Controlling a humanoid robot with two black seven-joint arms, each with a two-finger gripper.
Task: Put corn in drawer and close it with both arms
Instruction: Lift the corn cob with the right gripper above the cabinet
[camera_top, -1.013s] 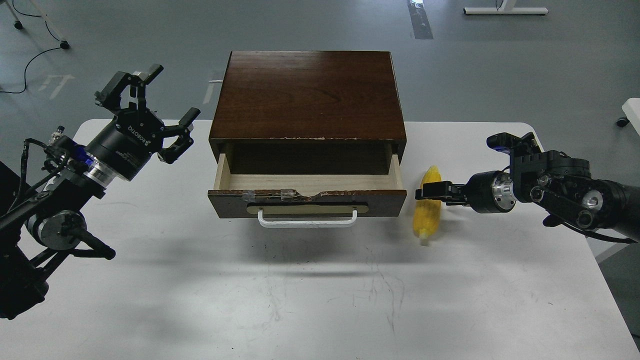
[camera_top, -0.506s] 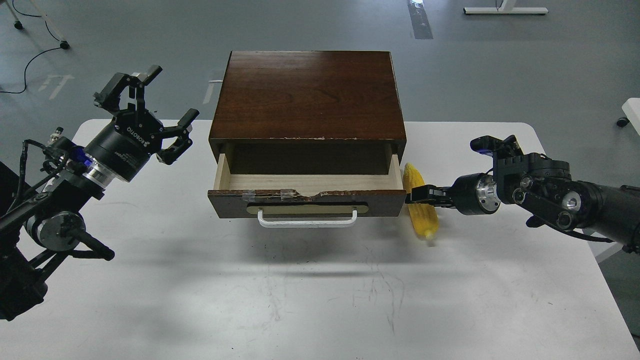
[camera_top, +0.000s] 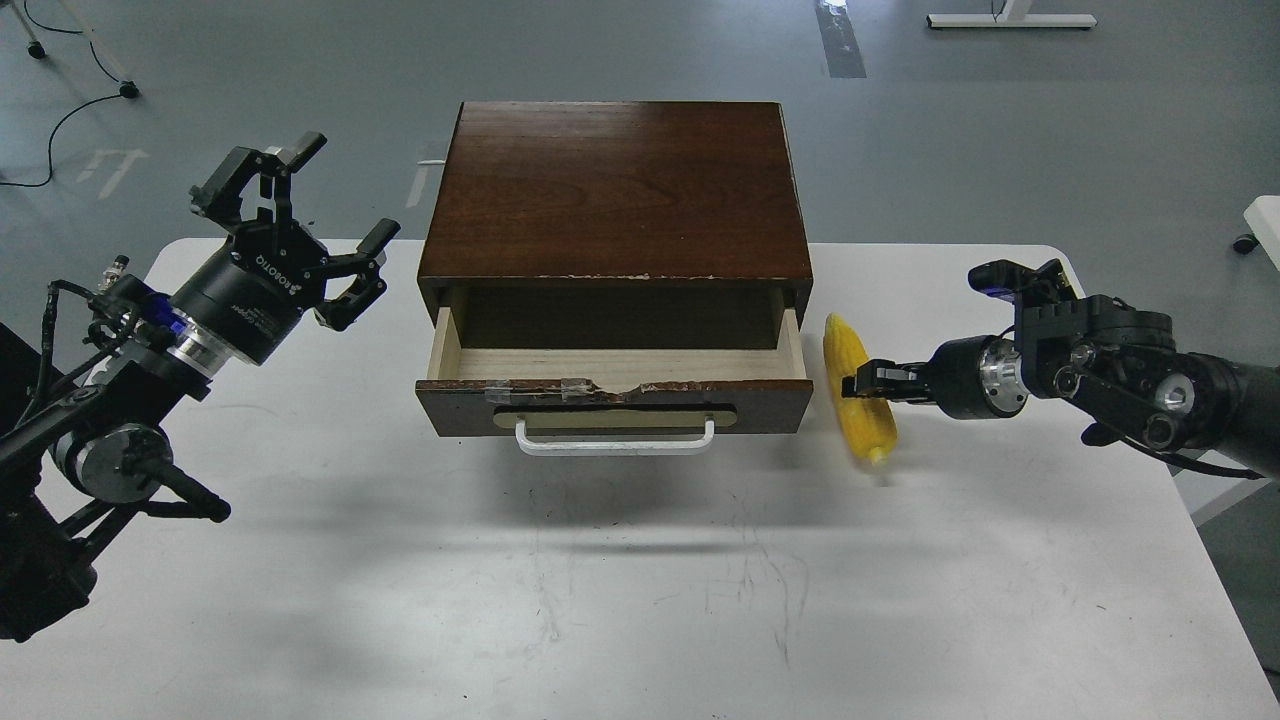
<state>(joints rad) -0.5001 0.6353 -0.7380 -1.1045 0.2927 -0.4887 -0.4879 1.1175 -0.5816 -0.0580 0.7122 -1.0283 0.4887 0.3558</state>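
The drawer (camera_top: 613, 365) stands open and empty on the surface (camera_top: 640, 560). The right hand (camera_top: 868, 381), clamped on the corn (camera_top: 858, 400), has drawn back rightward from the drawer's corner, so insertion remains; the left hand (camera_top: 300, 215) hovers spread apart

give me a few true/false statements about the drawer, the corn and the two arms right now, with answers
1. The drawer is pulled open. True.
2. The corn lies inside the drawer. False: it is outside, just right of the drawer's front corner, gripped by the right tool.
3. The left tool is open and holds nothing. True.
4. The left tool grips the white handle. False: it is up left of the wooden box, apart from the handle.
5. The drawer holds other vegetables. False: the part of its inside that shows is bare pale wood.
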